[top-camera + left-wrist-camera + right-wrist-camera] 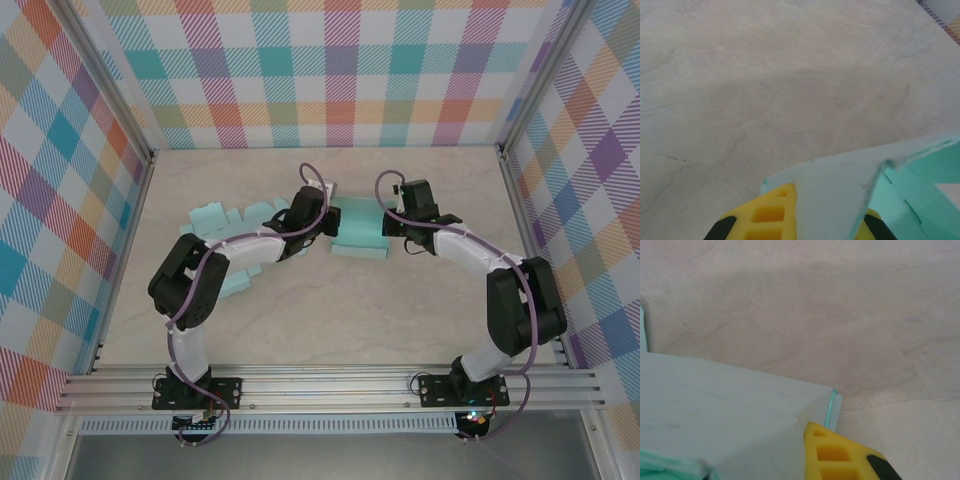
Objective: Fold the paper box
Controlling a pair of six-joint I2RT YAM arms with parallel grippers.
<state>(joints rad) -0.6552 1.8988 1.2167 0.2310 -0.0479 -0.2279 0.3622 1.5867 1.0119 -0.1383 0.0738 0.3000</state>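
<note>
The paper box, pale teal and partly formed, lies on the tabletop just toward 12 o'clock from the middle, and I have it from both sides. My left jaws meet it at its 9 o'clock edge and my right jaws at its 3 o'clock edge, so the box sits between my two wrists.

From my left wrist, a pale flap of the box runs down between my fingers: one yellow finger lies at its 9 o'clock side and the dark tip of the other at its 3 o'clock side. These jaws are closed, pinching that flap. Brighter teal panels spread toward 4 o'clock.

From my right wrist, a broad panel of the box covers the 8 o'clock part of the view, its corner edge touching my yellow finger. The other finger is hidden behind the panel. These jaws are closed too, clamped on the box wall.

Out at 9 o'clock from the box, loose teal sheets lie flat, and one more pokes out beneath my left forearm. Plaid walls enclose the tabletop, with a metal rail at 6 o'clock.
</note>
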